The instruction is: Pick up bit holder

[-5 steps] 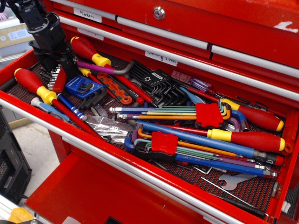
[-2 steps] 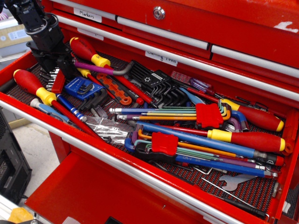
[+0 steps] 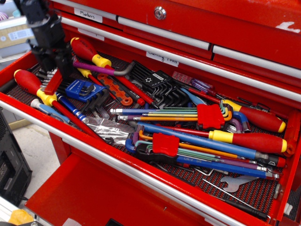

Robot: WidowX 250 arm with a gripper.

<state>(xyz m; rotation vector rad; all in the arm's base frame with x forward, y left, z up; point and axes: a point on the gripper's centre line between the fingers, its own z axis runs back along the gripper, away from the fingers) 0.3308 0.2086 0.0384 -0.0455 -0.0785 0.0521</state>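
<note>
The bit holder (image 3: 52, 83) is a narrow red bar with a row of short dark bits on its left side. It hangs tilted at the far left of the open drawer, its lower end near a red and yellow screwdriver (image 3: 29, 83). My black gripper (image 3: 56, 67) comes down from the top left and is shut on the bar's upper end. The fingers hide that end.
A blue block with black hex keys (image 3: 81, 89) lies just right of the bar. Another red-handled screwdriver (image 3: 87, 49) lies behind it. Rainbow hex key sets in red clips (image 3: 210, 116) (image 3: 165, 143) fill the middle. The drawer's front rim (image 3: 117, 162) runs below.
My gripper has risen and shifted left. The bit holder has moved left with it and now hangs more tilted.
</note>
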